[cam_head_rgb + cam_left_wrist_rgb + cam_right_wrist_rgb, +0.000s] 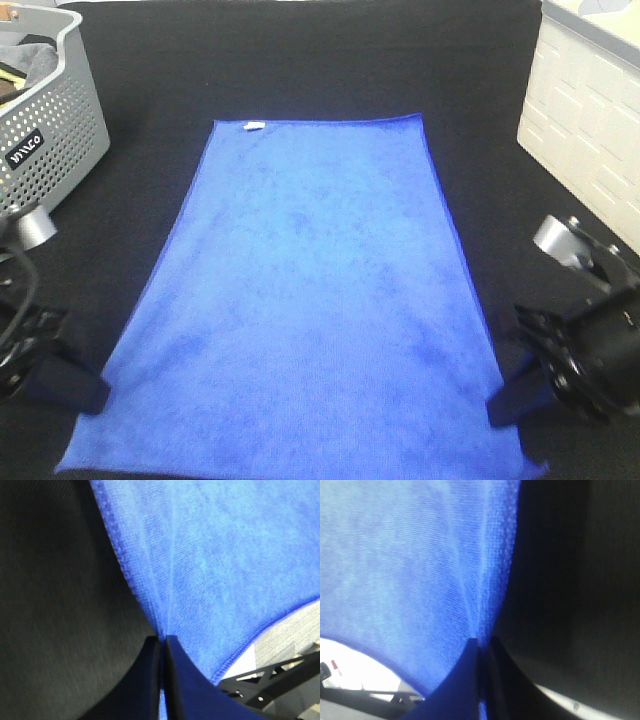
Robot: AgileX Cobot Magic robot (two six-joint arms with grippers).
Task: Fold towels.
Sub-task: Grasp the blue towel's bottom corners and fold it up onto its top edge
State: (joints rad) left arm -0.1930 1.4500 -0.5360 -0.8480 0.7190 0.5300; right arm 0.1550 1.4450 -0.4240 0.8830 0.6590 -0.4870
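Towel (310, 300), just 1, flat, with left gripper (163, 644) and right gripper (483, 643) clamped on its edges.

A table (300, 70) draped in matte black cloth fills the scene. At the table's far left corner sits a grey perforated plastic basket (60, 130) with a small dark label, and dark and yellow items show inside it. By the table's far right corner stands a white unit (585, 120) with a brick-patterned face. Past the table's near edge, pale grey floor (285, 640) and a dark metal strut (272, 677) are visible. The light is bright and even, washing out the whites.
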